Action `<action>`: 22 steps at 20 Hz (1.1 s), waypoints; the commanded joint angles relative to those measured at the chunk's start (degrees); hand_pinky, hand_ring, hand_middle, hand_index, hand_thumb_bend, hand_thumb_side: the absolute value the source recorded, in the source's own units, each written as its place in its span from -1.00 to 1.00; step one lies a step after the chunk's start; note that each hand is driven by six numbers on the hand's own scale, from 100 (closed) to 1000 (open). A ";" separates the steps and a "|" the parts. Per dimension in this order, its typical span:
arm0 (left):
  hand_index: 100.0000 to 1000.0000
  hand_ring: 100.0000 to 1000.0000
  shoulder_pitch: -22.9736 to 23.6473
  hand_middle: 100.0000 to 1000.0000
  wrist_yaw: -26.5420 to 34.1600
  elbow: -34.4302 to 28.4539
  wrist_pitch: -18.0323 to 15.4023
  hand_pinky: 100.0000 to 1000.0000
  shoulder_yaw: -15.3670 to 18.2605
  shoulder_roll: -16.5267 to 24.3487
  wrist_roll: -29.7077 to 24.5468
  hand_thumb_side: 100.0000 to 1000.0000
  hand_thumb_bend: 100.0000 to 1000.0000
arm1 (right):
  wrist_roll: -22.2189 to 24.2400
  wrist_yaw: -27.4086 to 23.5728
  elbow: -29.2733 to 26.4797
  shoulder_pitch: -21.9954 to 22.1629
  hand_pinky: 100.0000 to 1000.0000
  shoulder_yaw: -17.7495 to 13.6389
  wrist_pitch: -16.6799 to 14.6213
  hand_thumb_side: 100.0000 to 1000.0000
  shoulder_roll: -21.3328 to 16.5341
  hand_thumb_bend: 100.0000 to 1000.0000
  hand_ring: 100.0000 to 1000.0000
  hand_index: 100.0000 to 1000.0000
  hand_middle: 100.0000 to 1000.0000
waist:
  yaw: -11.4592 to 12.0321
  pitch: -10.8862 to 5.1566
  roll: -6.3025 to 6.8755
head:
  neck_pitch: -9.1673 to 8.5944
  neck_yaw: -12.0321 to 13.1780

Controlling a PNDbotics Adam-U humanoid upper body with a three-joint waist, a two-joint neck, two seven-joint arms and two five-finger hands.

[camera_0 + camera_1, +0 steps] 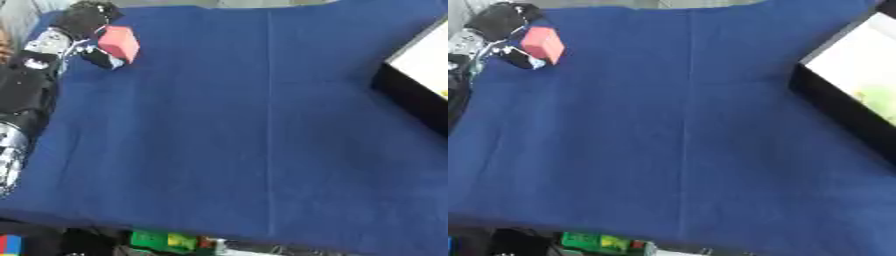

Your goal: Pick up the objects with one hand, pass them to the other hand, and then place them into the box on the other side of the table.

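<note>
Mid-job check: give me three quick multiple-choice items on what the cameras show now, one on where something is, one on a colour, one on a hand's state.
1. Where is the box?
A. right edge of the table
B. left edge
C. table centre

2. What colour is the block?
A. green
B. pink-red
C. yellow

3. What is the left robot hand doing?
A. resting closed
B. open round the block
C. out of view

Answers: 1 A, it sits against the right edge of the blue cloth. 2 B, its faces look pink-red. 3 B, dark fingers are open round the block at upper left.
</note>
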 commanded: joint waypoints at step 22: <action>0.77 0.52 -0.23 0.60 0.37 0.25 4.35 0.55 0.08 2.29 4.65 -0.32 -0.15 | -1.58 -1.82 -1.20 0.13 0.62 -0.71 0.56 -1.00 -0.02 -1.00 0.57 0.67 0.58 | -0.53 0.75 -0.75 | -0.14 0.40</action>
